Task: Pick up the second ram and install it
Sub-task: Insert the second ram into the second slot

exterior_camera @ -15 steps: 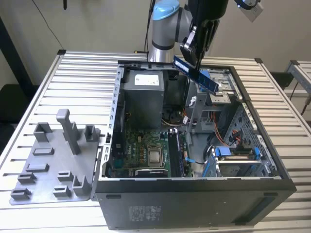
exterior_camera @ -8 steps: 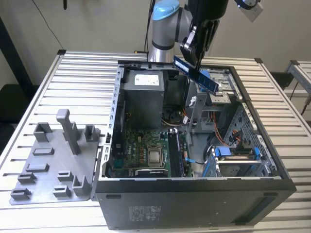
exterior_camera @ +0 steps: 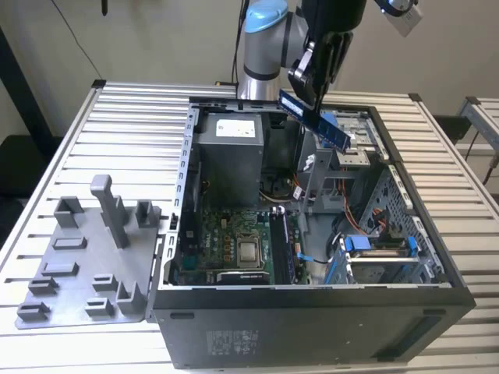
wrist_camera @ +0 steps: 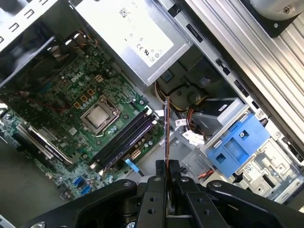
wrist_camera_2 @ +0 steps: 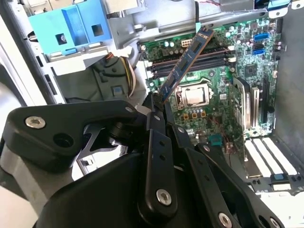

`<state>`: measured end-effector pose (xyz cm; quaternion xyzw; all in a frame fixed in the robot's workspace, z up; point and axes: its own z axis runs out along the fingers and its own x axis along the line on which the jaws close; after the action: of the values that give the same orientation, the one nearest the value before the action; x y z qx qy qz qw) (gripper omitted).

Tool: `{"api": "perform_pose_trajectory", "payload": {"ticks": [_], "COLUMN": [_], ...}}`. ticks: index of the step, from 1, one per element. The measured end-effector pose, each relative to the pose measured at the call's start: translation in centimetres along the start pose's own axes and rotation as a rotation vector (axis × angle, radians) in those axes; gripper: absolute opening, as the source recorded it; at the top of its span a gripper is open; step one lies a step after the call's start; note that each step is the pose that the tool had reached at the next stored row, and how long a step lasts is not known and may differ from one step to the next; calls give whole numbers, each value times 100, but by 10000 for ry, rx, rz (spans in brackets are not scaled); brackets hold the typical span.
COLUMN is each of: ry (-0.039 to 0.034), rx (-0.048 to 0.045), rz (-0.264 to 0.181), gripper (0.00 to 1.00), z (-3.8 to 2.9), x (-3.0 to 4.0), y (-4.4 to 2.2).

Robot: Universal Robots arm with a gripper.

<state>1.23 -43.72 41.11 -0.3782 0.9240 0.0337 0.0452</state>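
Exterior view. The computer case (exterior_camera: 312,331) lies on its side on the slatted metal bench (exterior_camera: 132,117), with its open side facing up. A grey fixture plate (exterior_camera: 86,265) lies just beside the case, toward the exterior view's left. The arm (exterior_camera: 265,39) comes in over the bench edge farthest from the camera. The end effector (exterior_camera: 306,93) hangs above the open case, on the side nearer that far edge. Its fingers are closed on the second ram (exterior_camera: 323,125) near its middle. The stick is held in the air, tilted, with one end sloping down toward the exterior view's right. It is clear of the motherboard (exterior_camera: 226,234) and is beside the power supply (exterior_camera: 230,156).

Second wrist view. The end effector (wrist_camera_2: 159,107) pinches the second ram (wrist_camera_2: 185,64) near its middle, and the fingers are drawn in tight against the two flat faces. The stick points out over the motherboard (wrist_camera_2: 213,114) and crosses the picture in front of the long memory slots (wrist_camera_2: 218,54), apart from them. The processor (wrist_camera_2: 194,96) is beside those slots. A blue drive bracket (wrist_camera_2: 71,28) sits off to one side.

First wrist view. The second ram (wrist_camera: 167,133) appears edge-on as a thin line rising from the closed end effector (wrist_camera: 167,178). The memory slots (wrist_camera: 123,142) lie between the processor (wrist_camera: 98,117) and the stick's line. The power supply (wrist_camera: 128,33) and the blue drive bracket (wrist_camera: 237,142) are also visible.
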Motion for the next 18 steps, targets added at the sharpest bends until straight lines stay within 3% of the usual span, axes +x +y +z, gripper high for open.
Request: {"api": "perform_pose_trajectory", "payload": {"ticks": [18], "ry": [-20], "rx": [91], "rz": [884], "gripper": [14], "z": [2], "x": [1], "y": [0]}}
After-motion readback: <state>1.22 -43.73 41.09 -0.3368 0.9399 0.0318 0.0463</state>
